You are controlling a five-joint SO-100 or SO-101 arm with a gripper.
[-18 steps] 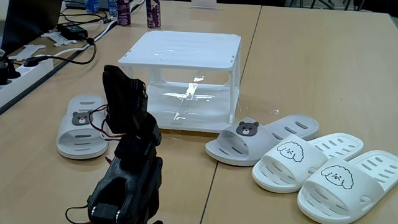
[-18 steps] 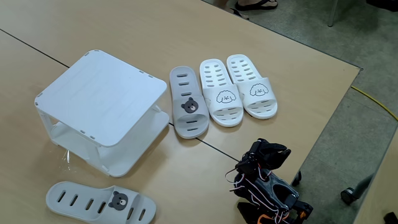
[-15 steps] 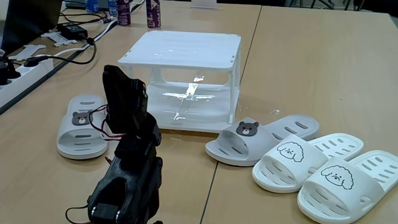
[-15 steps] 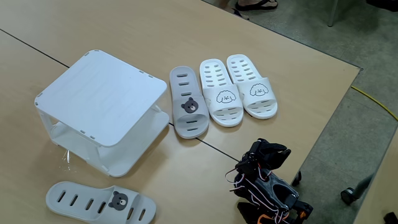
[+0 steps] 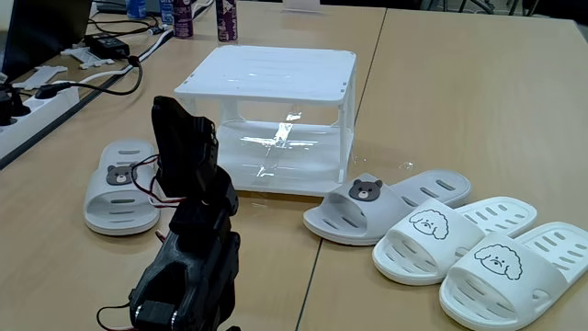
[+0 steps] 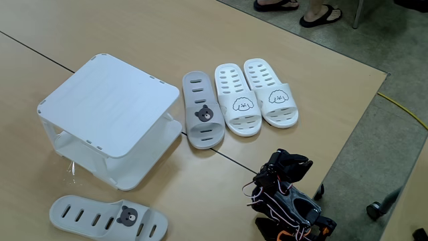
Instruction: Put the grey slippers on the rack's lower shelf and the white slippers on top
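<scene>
So, desk [image 6: 321, 73] first: pale wood, all four slippers lying flat on it, none shelved yet.

Rack [image 5: 271, 74] sits upper centre in a fixed view, both tiers bare; the lower shelf [image 5: 285, 156] is glossy, likely slick, with low clearance under the top.

Grey slippers are split: one [image 5: 119, 188] at left of the rack, the other [image 5: 386, 207] at its lower right, touching the white slippers [image 5: 478, 248] side by side at lower right.

Judged light, rubbery, slightly flexible. The slotted strap arch looks the best hold; the sole edge is thinner.

Arm folded at lower left; end effector [image 5: 179, 124] shows dark, and its jaws stand shut, empty.
</scene>
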